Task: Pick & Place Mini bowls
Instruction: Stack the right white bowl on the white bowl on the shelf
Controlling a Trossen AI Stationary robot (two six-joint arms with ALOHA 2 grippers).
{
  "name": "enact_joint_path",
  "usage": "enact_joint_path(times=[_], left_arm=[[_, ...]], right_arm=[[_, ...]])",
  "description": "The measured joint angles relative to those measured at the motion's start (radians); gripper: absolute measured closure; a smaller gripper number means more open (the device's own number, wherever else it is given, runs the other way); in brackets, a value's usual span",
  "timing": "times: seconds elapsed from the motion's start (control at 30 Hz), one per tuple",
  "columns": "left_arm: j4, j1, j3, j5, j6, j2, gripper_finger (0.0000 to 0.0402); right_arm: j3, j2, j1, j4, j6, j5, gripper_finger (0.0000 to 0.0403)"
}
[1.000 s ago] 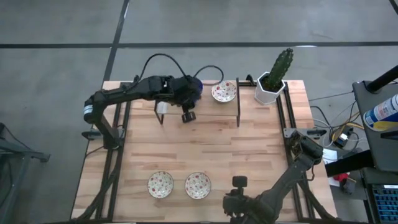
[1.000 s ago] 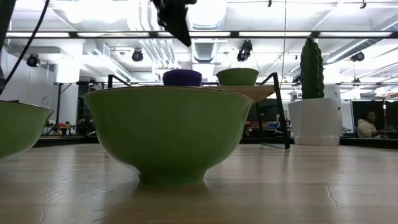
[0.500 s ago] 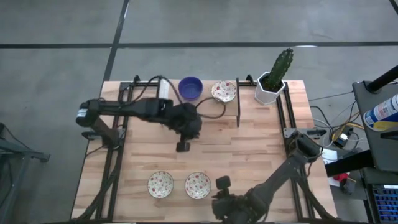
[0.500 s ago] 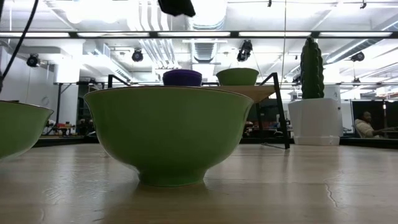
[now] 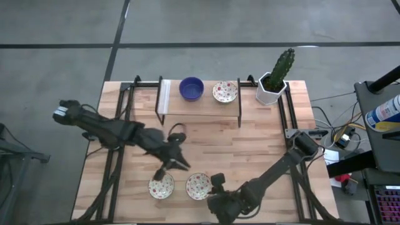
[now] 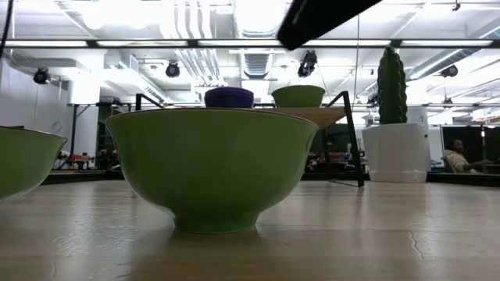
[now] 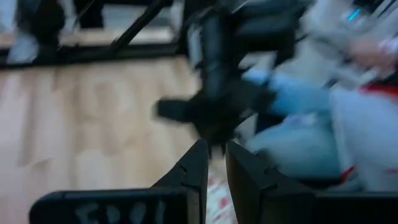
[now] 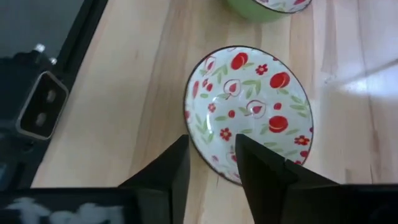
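Note:
Two floral mini bowls sit on their feet near the table's near edge, a left one (image 5: 161,185) and a right one (image 5: 199,185); the low view shows their green outsides (image 6: 211,168). A blue bowl (image 5: 191,88) and a third floral bowl (image 5: 224,92) stand on the raised shelf. My left gripper (image 5: 174,167) hovers just beyond the left near bowl, empty, with a narrow gap between its fingers (image 7: 215,152). My right gripper (image 5: 212,186) is open beside the right near bowl (image 8: 249,112). Its fingers (image 8: 177,165) hang well above that bowl's rim without visible touch.
A white hexagonal pot with a cactus (image 5: 272,86) stands at the far right corner. The wooden shelf (image 5: 200,105) on black legs spans the far middle. Bare boards (image 5: 212,140) lie between shelf and near bowls. A dark arm part (image 6: 320,19) crosses the top of the low view.
My left gripper has swung from the front of the shelf toward the near edge, ending just beyond the left near bowl. My right gripper has moved along the near edge toward the table's left, up to the right near bowl. No bowl has moved.

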Motion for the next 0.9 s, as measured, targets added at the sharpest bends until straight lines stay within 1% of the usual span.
enact_joint_path(times=[0.1,0.23,0.37,0.53,0.7,0.9], left_arm=[[0.106,-0.043,-0.094,-0.003,-0.022,-0.067,0.0351],[0.172,-0.07,-0.179,-0.009,-0.057,-0.138,0.0351],[0.194,-0.087,-0.232,-0.01,-0.053,-0.197,0.0351],[0.223,-0.112,-0.323,-0.009,-0.029,-0.258,0.0351],[0.293,-0.13,-0.426,-0.01,-0.047,-0.311,0.0351],[0.347,-0.144,-0.505,-0.009,-0.097,-0.38,0.0351]], right_arm=[[-0.019,0.0,-0.022,0.026,-0.035,-0.059,0.0265],[-0.032,0.0,-0.046,0.04,-0.049,-0.092,0.0269],[-0.033,0.0,-0.055,0.042,-0.06,-0.108,0.0277],[-0.033,0.008,-0.055,0.098,-0.082,-0.168,0.0284],[-0.033,0.044,-0.056,0.098,-0.1,-0.18,0.0282],[-0.031,0.071,-0.062,0.099,-0.101,-0.167,0.0287]])
